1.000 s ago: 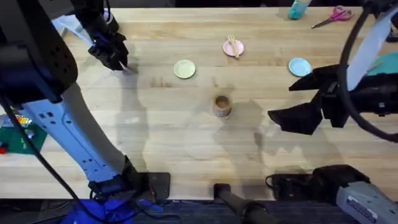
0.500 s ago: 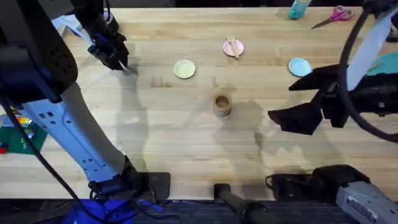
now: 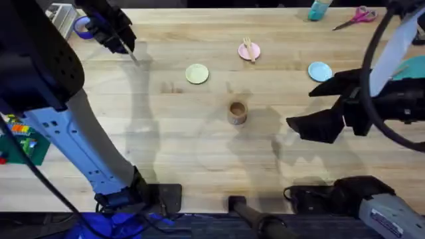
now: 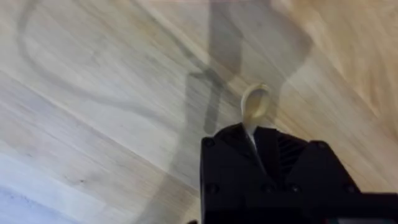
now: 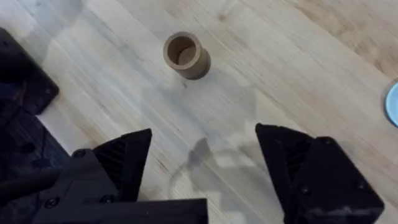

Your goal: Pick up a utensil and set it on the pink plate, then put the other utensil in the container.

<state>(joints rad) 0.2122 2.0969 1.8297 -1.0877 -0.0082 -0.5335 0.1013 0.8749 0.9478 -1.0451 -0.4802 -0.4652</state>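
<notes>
Wooden spoon [image 4: 255,106], small and pale, is pinched in my left gripper [image 3: 126,48] far left above the table. Tined wooden fork [image 3: 250,48] lies on the round pink plate [image 3: 243,52]. Right gripper [image 5: 202,168] hangs spread near the short brown cylindrical cup [image 5: 183,55].

left hand [image 4: 256,146]: closed on spoon [image 4: 254,109] | bowl end protrudes | above wooden table [image 4: 93,93]

The left pincer [image 3: 126,46] is raised over the far left of the bench [image 3: 199,146], fingers clamped on the spoon [image 4: 255,106]. The right pincer [image 5: 202,168] hangs spread wide above the bench, near its right side.
</notes>
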